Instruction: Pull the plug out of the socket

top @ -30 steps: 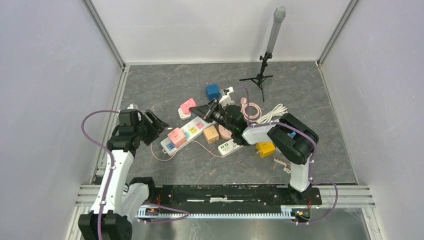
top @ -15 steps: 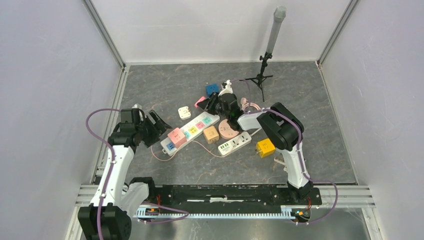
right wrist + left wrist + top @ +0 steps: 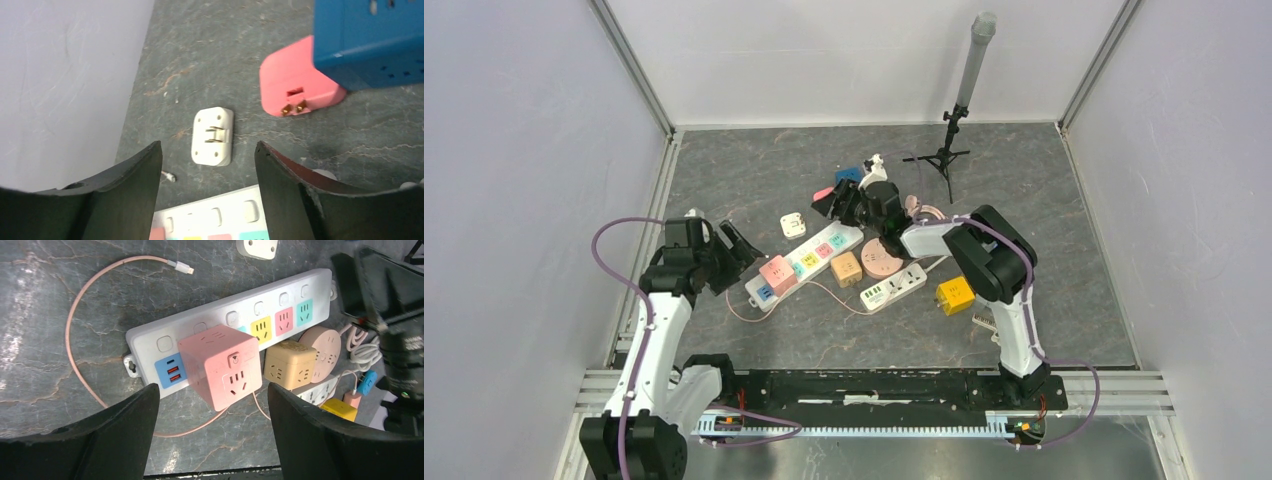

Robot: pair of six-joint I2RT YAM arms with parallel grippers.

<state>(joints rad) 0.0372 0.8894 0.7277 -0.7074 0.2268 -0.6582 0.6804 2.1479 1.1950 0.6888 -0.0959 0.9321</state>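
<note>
— Where had the pink plug [image 3: 295, 85] with its two brass prongs ended up?

— It lay on the grey marbled mat [image 3: 210, 50], apart from the small white flat adapter [image 3: 213, 136]. A second earlier the two had sat together, nearer the long white power strip [image 3: 145, 340]. Since then the plug had travelled toward the back, right beside the blue plastic cube socket [image 3: 370, 40]. Whether those two touched, I could not tell.

— And the right gripper [image 3: 207, 147]?

— Its fingers stood well apart with nothing between them, though a second before they had been closed. The arm had also swung farther back, and the bare adapter showed between the fingertips.

— What about the left gripper [image 3: 212, 390]?

— Spread wide too and gripping nothing. It hovered above the pink cube adapter [image 3: 220, 365], which was seated on the strip beside the blue USB panel. The left arm had barely shifted, and its jaws had only widened a little.
</note>
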